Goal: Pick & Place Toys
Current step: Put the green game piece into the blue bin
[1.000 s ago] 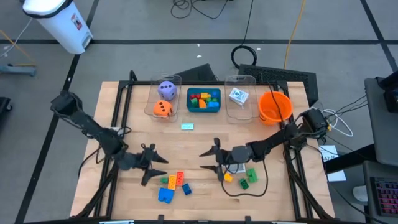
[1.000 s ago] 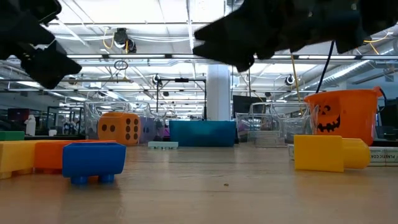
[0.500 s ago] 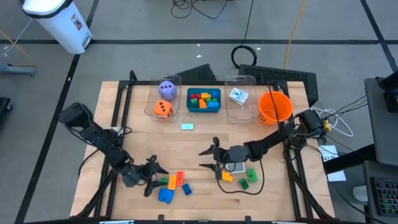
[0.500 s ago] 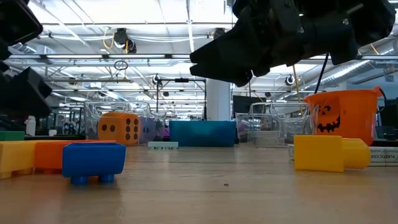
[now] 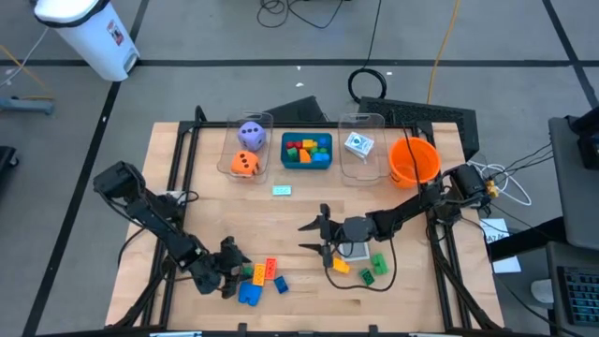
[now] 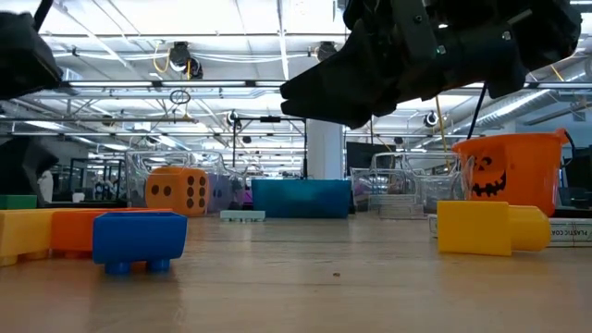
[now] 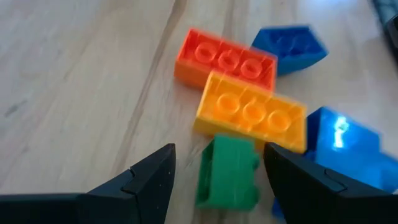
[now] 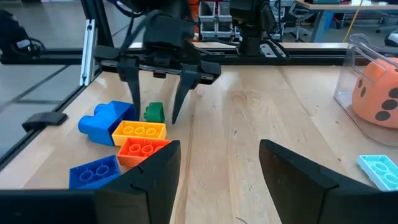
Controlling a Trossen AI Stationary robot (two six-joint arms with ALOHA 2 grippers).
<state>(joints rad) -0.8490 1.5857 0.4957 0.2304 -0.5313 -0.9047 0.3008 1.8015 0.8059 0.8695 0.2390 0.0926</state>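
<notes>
Bricks lie in a small cluster near the front left of the tabletop (image 5: 299, 211): a green brick (image 7: 227, 172), a yellow brick (image 7: 251, 116) touching it, an orange brick (image 7: 225, 60) against the yellow one, and two blue bricks (image 7: 344, 148) just beside them. The left gripper (image 7: 214, 180) is low over this cluster with its fingers (image 7: 146, 180) spread apart and empty, the green brick lying between them but not gripped. In the right wrist view the same gripper's two dark fingers point down on either side of that green brick.

A second group of toys sits nearer the right arm: a yellow piece (image 5: 343, 268) and green bricks (image 5: 373, 267) by the right gripper (image 5: 314, 236). That gripper hangs above the tabletop near its middle, fingers parted with nothing between them.

Along the back edge stand a clear bin (image 5: 231, 159) holding a purple die (image 5: 250, 135) and an orange die (image 5: 244, 164), a teal tray (image 5: 307, 163) filled with mixed bricks (image 5: 307, 148), and another clear bin (image 5: 359, 167) with a white card block (image 5: 358, 144). An orange bowl (image 5: 413, 161) stands at the far right. A small pale blue brick (image 5: 282, 190) lies alone in front of the tray.
</notes>
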